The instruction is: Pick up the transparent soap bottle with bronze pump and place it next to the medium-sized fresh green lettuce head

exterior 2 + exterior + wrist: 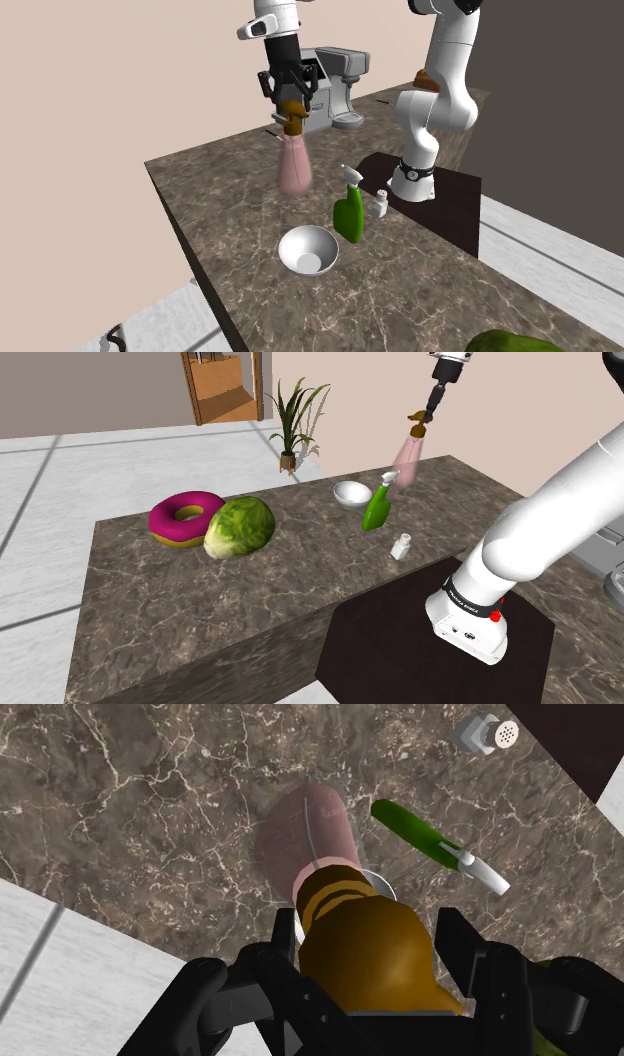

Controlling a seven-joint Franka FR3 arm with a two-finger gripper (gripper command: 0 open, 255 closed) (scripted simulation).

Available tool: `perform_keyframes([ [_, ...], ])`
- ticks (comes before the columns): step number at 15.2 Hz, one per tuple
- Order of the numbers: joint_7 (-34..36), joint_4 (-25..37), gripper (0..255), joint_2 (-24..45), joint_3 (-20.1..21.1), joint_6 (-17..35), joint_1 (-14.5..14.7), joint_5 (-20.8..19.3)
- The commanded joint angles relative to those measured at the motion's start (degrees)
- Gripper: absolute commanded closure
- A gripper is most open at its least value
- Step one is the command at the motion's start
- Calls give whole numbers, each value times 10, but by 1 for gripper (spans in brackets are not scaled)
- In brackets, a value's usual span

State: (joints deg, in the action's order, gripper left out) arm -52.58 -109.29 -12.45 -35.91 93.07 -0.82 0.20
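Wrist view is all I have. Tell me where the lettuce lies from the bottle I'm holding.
Observer: In the shoulder view, the lettuce lies far to the left of the soap bottle, past the white bowl and the green spray bottle.
Operator: Name what crowds it.
Observer: A pink-frosted donut sits against its far-left side; the side facing the bottle has nothing beside it.
Operator: Report the bottle's height.
Observer: It hangs from the pincer, clasped at the pump, clear of the counter.
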Motion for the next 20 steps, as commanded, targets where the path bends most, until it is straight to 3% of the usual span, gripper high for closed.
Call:
perform_keyframes([
  [1, 1, 17, 255, 2, 0, -15, 1, 1],
  [20, -5, 209, 255, 50, -10, -169, 4, 27],
])
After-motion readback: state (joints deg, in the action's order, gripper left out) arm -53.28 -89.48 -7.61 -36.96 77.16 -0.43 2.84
